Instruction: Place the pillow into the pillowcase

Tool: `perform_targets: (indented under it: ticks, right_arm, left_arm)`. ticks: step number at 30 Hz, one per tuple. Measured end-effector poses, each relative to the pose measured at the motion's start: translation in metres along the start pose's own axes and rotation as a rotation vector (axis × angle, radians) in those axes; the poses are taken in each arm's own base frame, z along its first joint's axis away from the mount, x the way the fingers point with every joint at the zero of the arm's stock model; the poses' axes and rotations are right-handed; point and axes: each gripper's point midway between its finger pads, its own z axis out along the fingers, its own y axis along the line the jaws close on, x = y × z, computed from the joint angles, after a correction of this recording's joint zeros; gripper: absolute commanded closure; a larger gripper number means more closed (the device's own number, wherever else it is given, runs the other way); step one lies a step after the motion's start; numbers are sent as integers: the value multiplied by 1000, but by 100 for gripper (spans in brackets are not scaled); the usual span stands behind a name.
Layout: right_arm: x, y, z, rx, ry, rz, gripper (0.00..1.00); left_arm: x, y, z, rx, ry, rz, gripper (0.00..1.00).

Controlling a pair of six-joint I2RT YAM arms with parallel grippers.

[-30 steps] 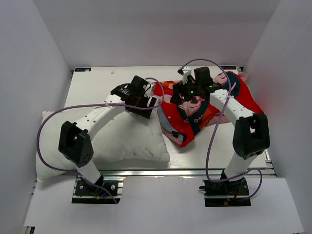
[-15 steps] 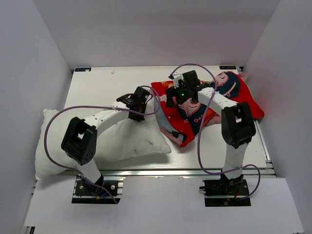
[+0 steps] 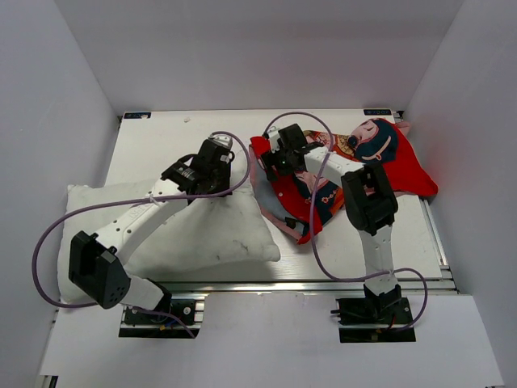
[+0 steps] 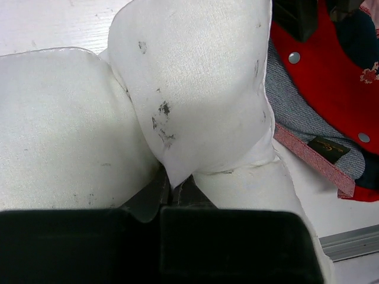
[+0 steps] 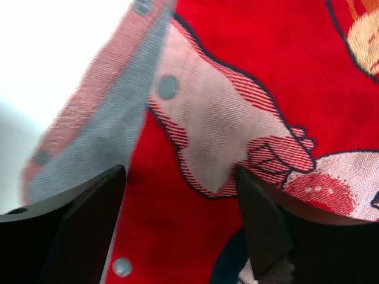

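Left gripper (image 4: 172, 188) pinches pillow (image 4: 195, 89); right gripper (image 5: 180, 201) spread over adjacent pillowcase (image 5: 266, 71).

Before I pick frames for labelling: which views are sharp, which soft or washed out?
Top external: sharp, even light. Left wrist: pillow crisp. Right wrist: print soft, pincer fingers blurred, table washed out.

the pillow (image 3: 212, 233) is white with small dark specks, the pillowcase (image 3: 406, 166) red with cartoon faces and blue patches.
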Motion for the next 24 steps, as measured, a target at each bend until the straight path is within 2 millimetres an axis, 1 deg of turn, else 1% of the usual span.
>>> perform_targets:
  ticks: [2,3,6,9,12,14,15,16,17,18,20,22,24]
  right_arm:
    - [7,-5,7,19,18,-3,27]
    - [9,-7,9,28,25,-5,39]
    - [12,-12,13,42,33,-11,56]
    - [9,-12,13,44,25,-12,62]
    - [6,-11,10,40,17,-14,64]
    - [2,-10,4,39,5,-16,60]
    - [0,-10,0,38,-3,-18,59]
    - [-3,-9,-5,38,-14,-22,62]
    - [-8,-8,-12,38,-28,-27,68]
    - [-12,-7,-18,38,-44,-33,83]
    - [-21,-5,-30,33,-79,-45,94]
    - [-28,-2,-40,23,-108,-50,99]
    - [-34,0,-45,10,-128,-49,99]
  left_arm:
    - [2,-1,2,3,10,-6,100]
    - [3,-2,3,4,14,-9,100]
    - [5,-3,7,5,25,-10,100]
    - [4,-4,12,1,36,-8,100]
    - [2,-5,17,-2,43,-5,100]
    - [2,-6,20,-1,48,-7,100]
    - [2,-6,22,1,49,-8,100]
    - [1,-6,23,5,51,-9,100]
    - [1,-6,25,9,52,-11,100]
    - [1,-6,26,13,53,-14,100]
    - [0,-6,28,20,54,-18,100]
    - [-2,-6,30,30,53,-26,100]
    - [-5,-5,31,43,48,-36,100]
